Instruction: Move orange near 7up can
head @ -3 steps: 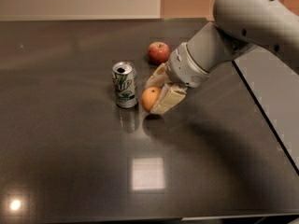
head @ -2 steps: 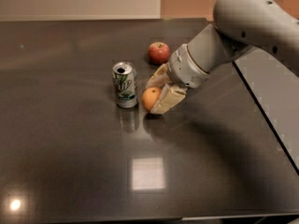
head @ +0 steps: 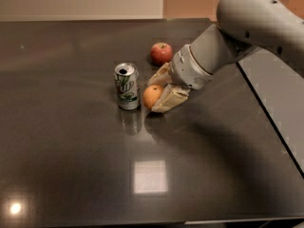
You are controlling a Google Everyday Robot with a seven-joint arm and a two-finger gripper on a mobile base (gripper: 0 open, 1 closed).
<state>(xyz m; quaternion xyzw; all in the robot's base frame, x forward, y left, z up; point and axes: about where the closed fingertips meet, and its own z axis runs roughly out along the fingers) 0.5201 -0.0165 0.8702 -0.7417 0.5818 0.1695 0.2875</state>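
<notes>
The orange (head: 152,96) sits low over the dark table, just right of the 7up can (head: 127,86), with a small gap between them. The can stands upright with its opened top showing. My gripper (head: 159,90) reaches in from the right, and its two tan fingers (head: 169,99) lie on either side of the orange, one behind it and one in front. The fingers are open around the orange. The grey arm (head: 247,27) runs up to the top right.
A red apple (head: 161,53) stands behind the gripper, a little further back. The dark glossy table (head: 71,165) has a right edge (head: 270,122) beside a grey surface. Ceiling light reflects near the front.
The gripper has opened; the gripper, the orange and the can stay where they were.
</notes>
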